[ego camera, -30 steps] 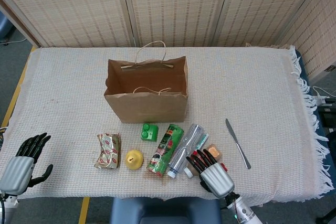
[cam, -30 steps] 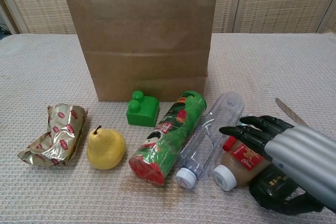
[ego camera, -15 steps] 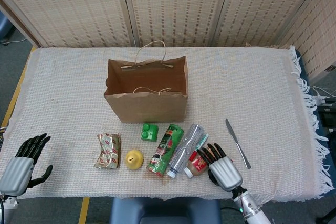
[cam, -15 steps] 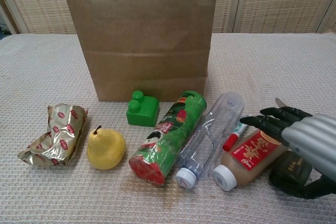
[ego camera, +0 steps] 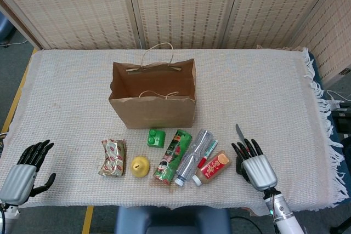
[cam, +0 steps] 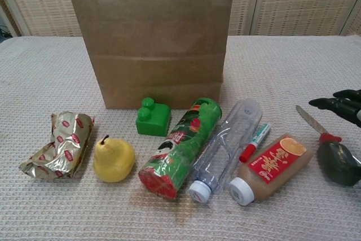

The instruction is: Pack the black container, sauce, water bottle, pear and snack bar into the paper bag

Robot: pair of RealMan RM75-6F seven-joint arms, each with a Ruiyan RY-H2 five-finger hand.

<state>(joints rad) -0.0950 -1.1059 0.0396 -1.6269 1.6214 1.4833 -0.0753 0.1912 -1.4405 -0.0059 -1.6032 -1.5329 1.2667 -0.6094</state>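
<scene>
The open paper bag (ego camera: 152,101) stands mid-table. In front of it lie, left to right, the gold-wrapped snack bar (ego camera: 113,157), the yellow pear (ego camera: 140,166), the clear water bottle (ego camera: 194,156) and the brown sauce bottle (ego camera: 213,167) with its red label. I see the black container at my right hand in both views. My right hand (ego camera: 256,166) hovers to the right of the sauce bottle, apart from it, fingers spread and holding the black container. In the chest view its fingers (cam: 344,105) show at the right edge. My left hand (ego camera: 24,169) is open at the front left corner.
A green block (ego camera: 156,137), a green can (ego camera: 173,156) and a red-capped marker (ego camera: 207,152) lie among the task items. A table knife (ego camera: 240,133) lies just beyond my right hand's fingers. The fringed cloth (ego camera: 274,91) covers the table.
My right hand has drawn back to the right off the sauce bottle, uncovering it and the marker. The sauce bottle has not moved. The left hand has barely moved.
</scene>
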